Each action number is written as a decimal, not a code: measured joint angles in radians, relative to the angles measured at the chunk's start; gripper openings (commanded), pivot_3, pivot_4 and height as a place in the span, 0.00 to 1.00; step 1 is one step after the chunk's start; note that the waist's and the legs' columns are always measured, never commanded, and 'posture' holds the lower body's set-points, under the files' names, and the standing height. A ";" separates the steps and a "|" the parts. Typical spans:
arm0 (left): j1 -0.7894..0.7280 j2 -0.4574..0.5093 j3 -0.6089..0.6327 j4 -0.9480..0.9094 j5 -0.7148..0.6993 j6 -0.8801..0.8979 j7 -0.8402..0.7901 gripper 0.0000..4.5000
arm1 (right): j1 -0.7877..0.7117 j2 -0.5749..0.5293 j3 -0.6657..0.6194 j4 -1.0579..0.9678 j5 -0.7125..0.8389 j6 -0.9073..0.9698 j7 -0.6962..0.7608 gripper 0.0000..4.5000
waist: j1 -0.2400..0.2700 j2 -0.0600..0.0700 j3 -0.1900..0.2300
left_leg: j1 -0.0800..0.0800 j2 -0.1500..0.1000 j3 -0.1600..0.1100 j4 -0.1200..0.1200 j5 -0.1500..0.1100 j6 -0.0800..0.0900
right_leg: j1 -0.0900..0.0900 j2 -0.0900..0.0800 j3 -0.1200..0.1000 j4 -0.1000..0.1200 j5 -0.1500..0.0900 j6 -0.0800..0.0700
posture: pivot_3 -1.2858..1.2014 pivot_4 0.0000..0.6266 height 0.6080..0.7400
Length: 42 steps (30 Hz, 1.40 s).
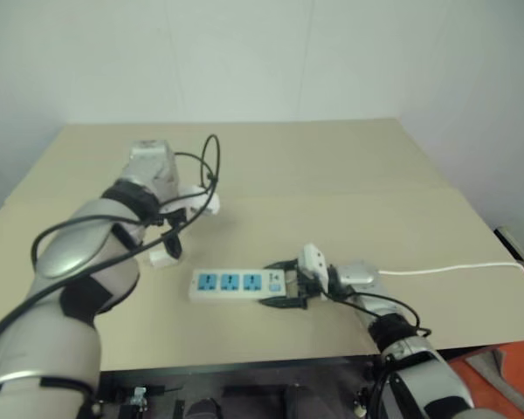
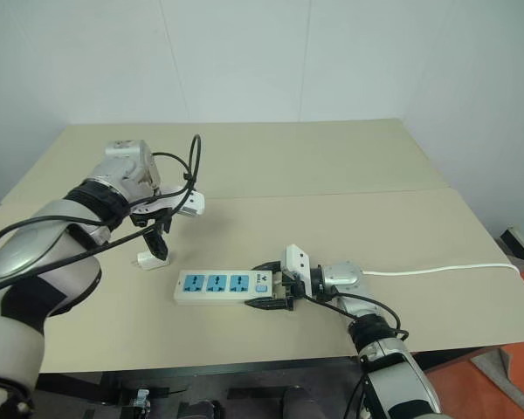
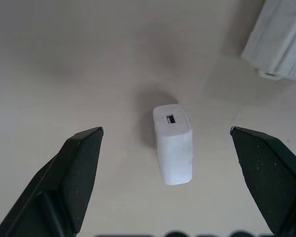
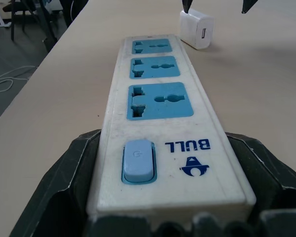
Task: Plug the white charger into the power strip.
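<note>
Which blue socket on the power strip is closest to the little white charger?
The end socket, farthest from the switch and the right gripper clamping the power strip. The white charger lies just past it.

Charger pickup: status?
Left gripper open above white charger, not gripping. Right gripper clamps power strip end. Nothing in the way.
</note>
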 measured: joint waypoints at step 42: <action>0.376 -0.040 0.878 -0.449 -0.303 -0.198 0.324 0.23 | 0.050 0.002 0.002 -0.074 -0.003 0.033 -0.020 0.76 | 0.000 0.000 0.000 | 0.004 0.001 0.000 0.001 0.000 0.000 | 0.003 -0.001 -0.001 0.003 0.004 -0.006 | 0.52 0.24 1.00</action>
